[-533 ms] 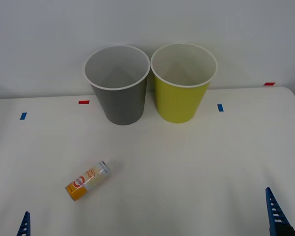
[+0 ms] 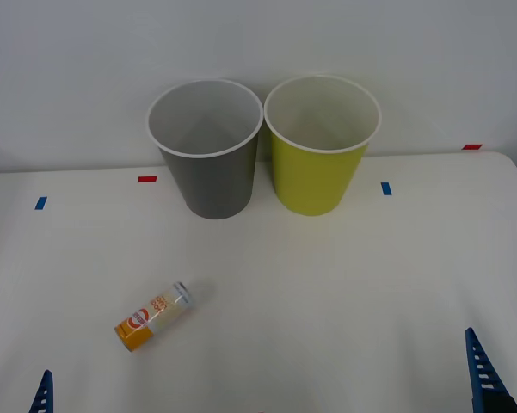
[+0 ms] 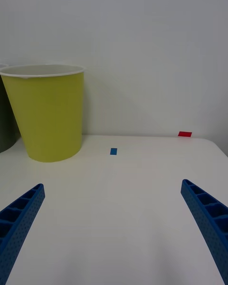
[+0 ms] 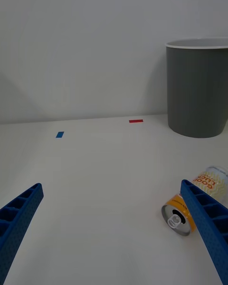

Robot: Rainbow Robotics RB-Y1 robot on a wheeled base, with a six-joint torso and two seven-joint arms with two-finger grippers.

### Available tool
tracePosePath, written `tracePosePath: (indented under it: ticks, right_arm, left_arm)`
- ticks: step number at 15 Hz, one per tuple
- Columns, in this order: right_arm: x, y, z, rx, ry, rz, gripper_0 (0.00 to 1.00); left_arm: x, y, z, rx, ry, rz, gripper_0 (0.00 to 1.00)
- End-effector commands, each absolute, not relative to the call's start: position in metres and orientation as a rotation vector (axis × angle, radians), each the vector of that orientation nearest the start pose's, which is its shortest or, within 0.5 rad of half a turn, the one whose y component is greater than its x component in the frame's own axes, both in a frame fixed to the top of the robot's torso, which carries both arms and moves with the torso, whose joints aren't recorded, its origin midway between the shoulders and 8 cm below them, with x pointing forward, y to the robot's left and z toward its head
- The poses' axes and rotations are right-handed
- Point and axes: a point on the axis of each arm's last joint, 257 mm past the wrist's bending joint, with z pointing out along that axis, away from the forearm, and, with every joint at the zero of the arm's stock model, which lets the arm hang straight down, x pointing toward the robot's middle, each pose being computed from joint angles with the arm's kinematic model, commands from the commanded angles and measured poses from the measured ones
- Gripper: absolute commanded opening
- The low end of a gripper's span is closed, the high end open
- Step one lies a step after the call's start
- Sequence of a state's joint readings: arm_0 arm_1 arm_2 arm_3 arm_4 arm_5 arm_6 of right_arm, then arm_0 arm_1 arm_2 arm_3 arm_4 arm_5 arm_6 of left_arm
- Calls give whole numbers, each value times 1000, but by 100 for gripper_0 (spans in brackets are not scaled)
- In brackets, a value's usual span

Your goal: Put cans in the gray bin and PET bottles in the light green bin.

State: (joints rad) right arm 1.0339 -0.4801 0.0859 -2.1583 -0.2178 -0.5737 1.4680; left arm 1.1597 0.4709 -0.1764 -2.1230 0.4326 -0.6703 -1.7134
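The can [image 2: 154, 316] is lying flat on its side on the white table [image 2: 344, 292], toward the robot's left and closer to the robot than the bins. Its long axis runs on a diagonal: the orange end points back toward the robot and to its left, the silver end points away, roughly toward the gray bin [image 2: 206, 148]. From the left wrist camera the can [image 4: 197, 202] sits just beside one blue finger [image 4: 209, 228], with a round metal end facing the lens, not touching anything as far as I can tell. The gray bin stands upright at the back of the table with the light green bin [image 2: 322, 144] right next to it on the robot's right, rims nearly touching. Plenty of bare tabletop all around the can, and a wide open stretch between it and the bins. The left gripper [image 4: 114, 232] is held high at the near edge with its jaws spread wide and nothing between them. The right gripper [image 3: 114, 232] is parked over on the right side, well apart from the can, jaws wide too, facing the green bin. Little red tape [image 2: 146, 179] and blue tape [image 2: 385, 188] marks dot the table's far part.
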Motion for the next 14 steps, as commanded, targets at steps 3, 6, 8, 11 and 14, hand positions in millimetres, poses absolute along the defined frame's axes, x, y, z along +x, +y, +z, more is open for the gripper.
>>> tracePosePath:
  ticks: [3,6,8,11,14]
  right_arm:
    - [250,-305,-185,-86,1478,24,100]
    - [250,-305,-185,-86,1478,24,100]
    - [250,-305,-185,-86,1478,24,100]
    - [250,-305,-185,-86,1478,24,100]
    - [250,-305,-185,-86,1478,24,100]
  left_arm:
    - [203,322,-215,-40,1556,88,100]
    - [203,322,-215,-40,1556,88,100]
    - [203,322,-215,-40,1556,88,100]
    - [203,322,-215,-40,1556,88,100]
    - [203,322,-215,-40,1556,88,100]
